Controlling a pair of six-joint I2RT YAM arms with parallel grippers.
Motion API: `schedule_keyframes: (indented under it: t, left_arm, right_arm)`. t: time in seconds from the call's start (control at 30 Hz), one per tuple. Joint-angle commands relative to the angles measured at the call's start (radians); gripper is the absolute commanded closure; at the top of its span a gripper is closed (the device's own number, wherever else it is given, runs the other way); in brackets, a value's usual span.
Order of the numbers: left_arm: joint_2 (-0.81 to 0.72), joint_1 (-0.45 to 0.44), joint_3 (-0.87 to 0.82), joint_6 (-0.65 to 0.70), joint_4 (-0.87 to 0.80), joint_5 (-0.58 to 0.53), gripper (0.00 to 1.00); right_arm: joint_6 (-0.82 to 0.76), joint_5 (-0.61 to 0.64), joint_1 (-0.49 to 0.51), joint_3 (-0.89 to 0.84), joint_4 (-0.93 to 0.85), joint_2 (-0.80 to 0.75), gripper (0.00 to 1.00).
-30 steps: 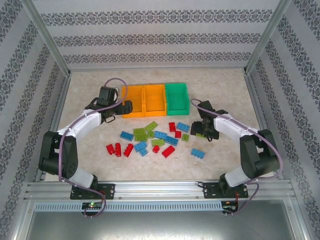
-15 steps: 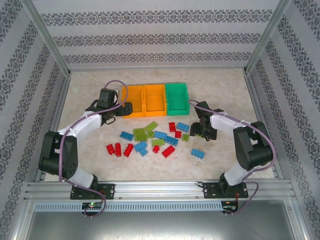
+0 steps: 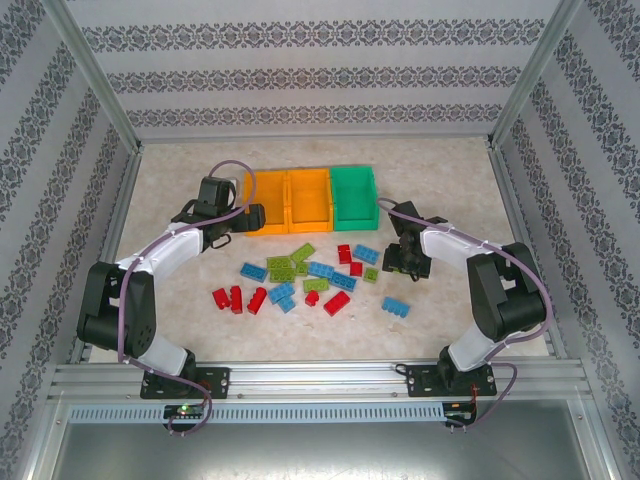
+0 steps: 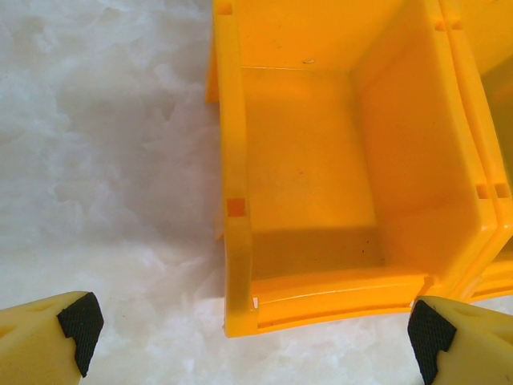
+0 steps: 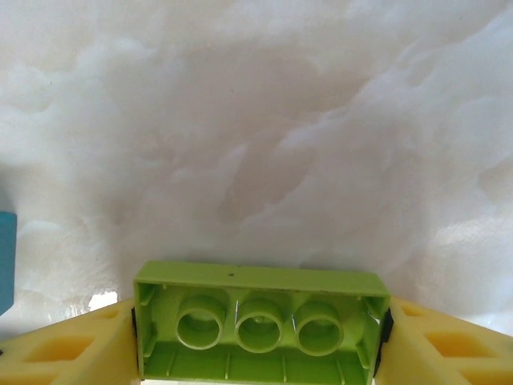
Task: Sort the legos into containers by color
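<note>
Between the fingers of the right claw (image 5: 260, 341) sits a lime brick (image 5: 256, 293), hollow underside to the camera, a pad pressed against each short end. That's a wide grip on this one piece. Its lower edge is cut off by the frame, and whether it has left the table (image 5: 256, 120) I cannot tell. Just beside that claw a blue brick (image 5: 5, 261) pokes in, mostly cropped. Further out on that side lie the loose bricks (image 3: 282, 268), red, lime and blue all mixed on the table, so nearly the whole sort lies ahead. Beyond the claw stands the green bin (image 3: 355, 195), then the second orange bin (image 3: 309, 198). Both look empty from above, though their near walls hide some floor. Across at the far end of the row, the left claw (image 4: 252, 333) hangs spread wide, holding nothing, just short of the near lip of the orange bin (image 4: 309, 160), which is bare inside. No brick is binned yet, as far as I can see.
</note>
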Motion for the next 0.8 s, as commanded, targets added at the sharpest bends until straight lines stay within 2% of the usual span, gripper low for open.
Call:
schedule_keyframes:
  t: [0.0, 0.2, 0.33, 0.5, 0.63, 0.77]
  left_arm:
    - [-0.027, -0.010, -0.018, 0.007, 0.030, -0.005, 0.00]
    - [-0.030, -0.010, -0.019, -0.005, 0.014, -0.032, 0.00]
    - [-0.040, -0.010, -0.021, -0.016, -0.004, -0.059, 0.00]
    - [-0.038, -0.012, -0.015, -0.028, -0.039, -0.071, 0.00]
    - [-0.026, -0.010, -0.007, -0.027, -0.083, -0.066, 0.00]
    - [-0.010, -0.010, 0.001, -0.024, -0.140, -0.076, 0.00]
  right_arm:
    - [0.010, 0.013, 0.015, 0.016, -0.013, -0.046, 0.37]
    - [-0.009, -0.012, 0.067, 0.122, -0.009, -0.119, 0.39]
    - [-0.013, -0.063, 0.138, 0.224, 0.063, -0.114, 0.39]
    - [0.002, -0.142, 0.210, 0.400, 0.156, 0.004, 0.40]
    - [0.017, -0.218, 0.235, 0.565, 0.177, 0.157, 0.40]
    - [0.033, -0.234, 0.240, 0.680, 0.165, 0.281, 0.40]
